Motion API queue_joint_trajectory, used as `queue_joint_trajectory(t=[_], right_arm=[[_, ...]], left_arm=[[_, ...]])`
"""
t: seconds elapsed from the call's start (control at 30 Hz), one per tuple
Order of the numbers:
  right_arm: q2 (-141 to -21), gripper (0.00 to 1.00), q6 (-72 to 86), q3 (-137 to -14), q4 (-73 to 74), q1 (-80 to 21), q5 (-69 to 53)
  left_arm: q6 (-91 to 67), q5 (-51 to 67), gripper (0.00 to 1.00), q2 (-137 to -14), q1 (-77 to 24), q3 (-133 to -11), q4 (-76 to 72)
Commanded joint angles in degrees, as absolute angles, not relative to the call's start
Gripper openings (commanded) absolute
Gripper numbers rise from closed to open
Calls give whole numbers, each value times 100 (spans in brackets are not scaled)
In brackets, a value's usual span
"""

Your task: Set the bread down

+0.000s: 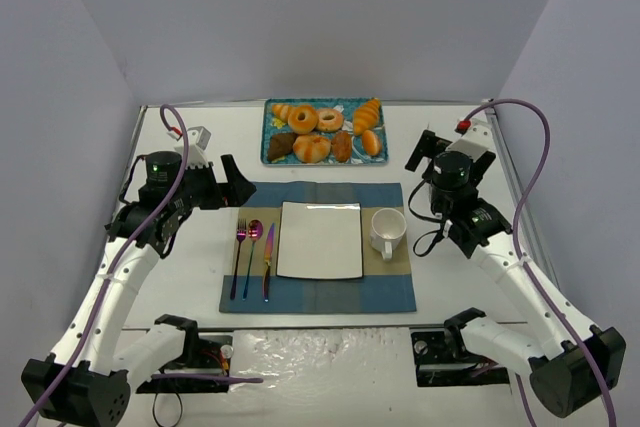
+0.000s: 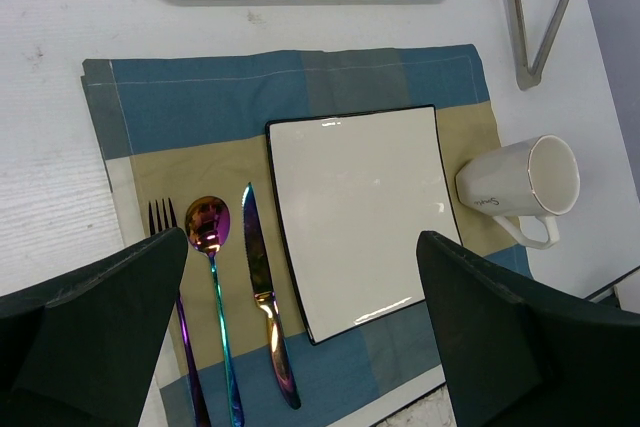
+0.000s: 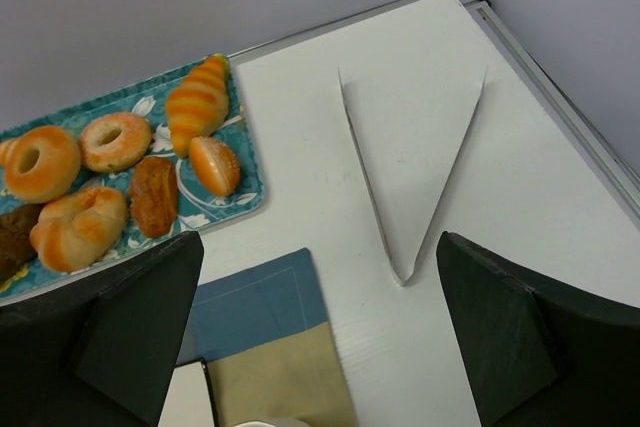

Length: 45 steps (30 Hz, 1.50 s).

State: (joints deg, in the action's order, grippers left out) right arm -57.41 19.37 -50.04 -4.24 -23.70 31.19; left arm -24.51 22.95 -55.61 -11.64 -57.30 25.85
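Golden-orange bread [image 3: 214,165] on teal tray [image 3: 248,175], tray's left end cropped

White table [image 1: 420,122], teal pastry tray [image 3: 248,185] at far edge, blue-tan placemat [image 1: 320,295] central, metal tongs [image 3: 399,269] right

A blue tray [image 1: 345,104] is sitting at the top middle, holding baked things. The bread [image 1: 371,142], a small orange roll, is lying at the tray's right end, just under a long stripy croissant [image 1: 367,114]. Below the tray, a white square plate [image 1: 320,239] is resting on a blue and tan mat [image 1: 300,297], with a fork [image 1: 239,259], spoon [image 1: 253,247] and knife [image 1: 268,262] lying on its left and a white cup [image 1: 388,230] standing on its right. The left gripper [image 1: 236,185] is hanging by the mat's upper left corner. The right gripper [image 1: 420,152] is hanging right of the tray.
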Motion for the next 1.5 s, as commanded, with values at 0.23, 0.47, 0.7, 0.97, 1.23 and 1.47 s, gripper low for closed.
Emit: queue_joint_trajectory(t=[0.23,0.47,0.7,0.97,1.23,1.47], right_arm=[[-6574,100,2151,-5399,-596,-1706,3538],[-7331,100,2313,-5660,-555,-571,2378],[-8389,100,2195,-6297,-324,-142,1403],[-9058,100,2120,-6521,-115,-27,934],[-9376,100,2071,-6565,-18,-26,1031],[-9715,100,1977,-6621,-18,-35,934]], left_arm=[[-2385,2165,97,-5521,-1246,-6038,2308],[-2382,2171,97,-5528,-1257,-6047,2307],[-2391,2184,97,-5487,-1266,-6037,2303],[-2391,2162,97,-5406,-1266,-6004,2320],[-2376,2165,97,-5332,-1266,-5932,2362],[-2364,2150,97,-5300,-1266,-5897,2382]])
